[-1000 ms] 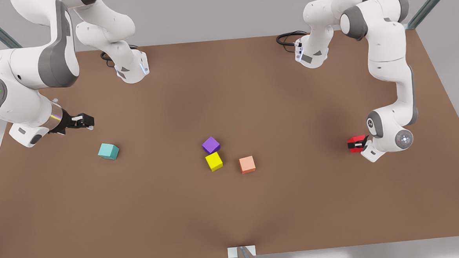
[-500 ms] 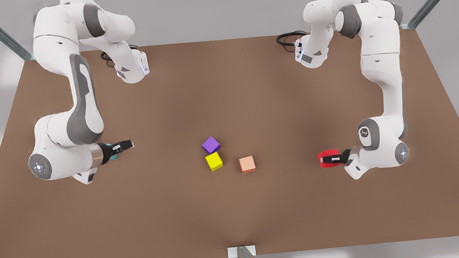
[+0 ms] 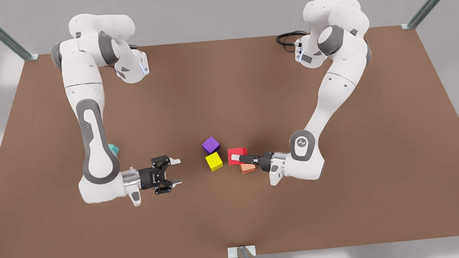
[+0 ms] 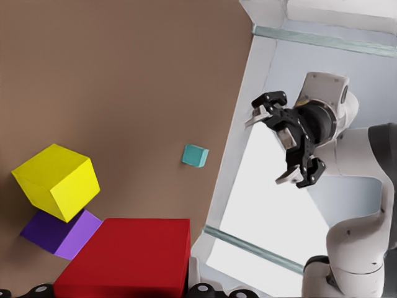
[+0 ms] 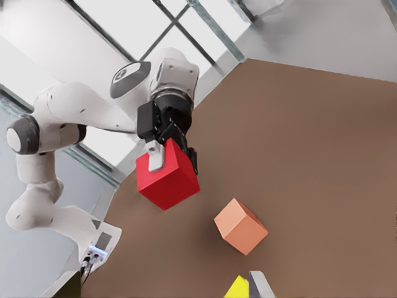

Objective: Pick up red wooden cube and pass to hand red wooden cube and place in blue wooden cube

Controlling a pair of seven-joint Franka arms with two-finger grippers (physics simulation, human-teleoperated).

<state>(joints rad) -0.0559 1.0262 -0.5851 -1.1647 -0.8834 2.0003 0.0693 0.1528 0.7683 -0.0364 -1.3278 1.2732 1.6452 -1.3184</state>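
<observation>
The left end effector (image 3: 234, 157) grips the small red wooden cube (image 3: 237, 155) above the brown surface (image 3: 335, 202), beside the yellow cube (image 3: 214, 161). Facing it, the right end effector (image 3: 176, 172) hovers with fingers spread. The teal blue wooden cube (image 4: 195, 155) rests well apart.

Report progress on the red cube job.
Done: the red cube is lifted, clamped in the left hand. In hand: carrying it toward the open right hand for the pass. Left: the handover, then setting it at the teal cube.
</observation>
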